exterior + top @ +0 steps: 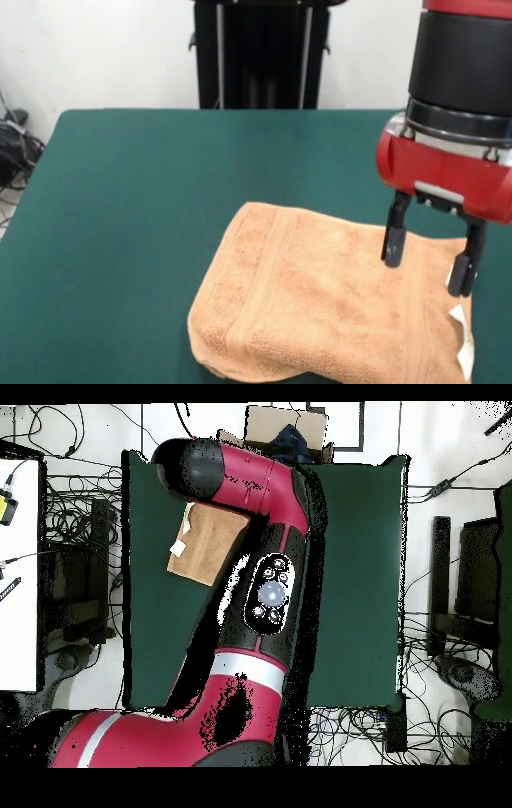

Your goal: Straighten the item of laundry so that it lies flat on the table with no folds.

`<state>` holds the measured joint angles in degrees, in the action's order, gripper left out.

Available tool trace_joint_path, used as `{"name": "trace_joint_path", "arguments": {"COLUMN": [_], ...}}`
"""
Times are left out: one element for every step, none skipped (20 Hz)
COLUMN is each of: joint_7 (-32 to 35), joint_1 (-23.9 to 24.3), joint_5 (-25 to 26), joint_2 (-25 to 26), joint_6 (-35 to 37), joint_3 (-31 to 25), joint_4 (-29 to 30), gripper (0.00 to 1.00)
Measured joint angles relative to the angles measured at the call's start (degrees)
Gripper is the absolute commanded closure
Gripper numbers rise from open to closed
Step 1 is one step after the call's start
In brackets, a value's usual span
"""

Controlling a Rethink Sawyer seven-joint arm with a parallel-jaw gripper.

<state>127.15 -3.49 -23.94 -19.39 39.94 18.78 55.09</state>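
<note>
The orange-tan towel (320, 308) lies folded over on the dark green table (144, 200), at the near right in the front view. Its left and near edges are rounded folds, and small white tags (462, 340) show at its right edge. My gripper (432, 260) is open and empty, its two black fingers just above the towel's far right corner. In the overhead view the towel (210, 549) lies near the table's (350, 584) far left part, with the arm (245, 484) covering its top edge and hiding the gripper.
The robot's black pedestal (260, 52) stands behind the table's far edge. Cables (16, 152) lie on the floor at the left. A cardboard box (285, 429) sits beyond the table's far edge in the overhead view.
</note>
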Motion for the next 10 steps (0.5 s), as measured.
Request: {"name": "trace_joint_path", "arguments": {"joint_7": [0.0,0.0,0.0,0.0,0.0,0.0,0.0,0.0,0.0,0.0], "joint_1": [0.0,0.0,0.0,0.0,0.0,0.0,0.0,0.1,0.1,0.1], "joint_5": [0.0,0.0,0.0,0.0,0.0,0.0,0.0,0.0,0.0,0.0], "joint_2": [-0.3,-0.5,-0.8,-0.9,-1.1,-1.1,-1.1,-1.1,-1.1,-1.1], "joint_6": [0.0,0.0,0.0,0.0,0.0,0.0,0.0,-0.3,-0.6,-1.0], "joint_3": [0.0,0.0,0.0,0.0,-0.1,-0.1,-0.1,-0.3,-0.3,-0.4], "joint_4": [0.4,0.8,1.4,2.1,3.4,4.1,4.4,5.7,6.3,7.0], "gripper": [0.00,0.00,0.00,0.00,0.00,0.00,0.00,0.00,0.00,0.00]}}
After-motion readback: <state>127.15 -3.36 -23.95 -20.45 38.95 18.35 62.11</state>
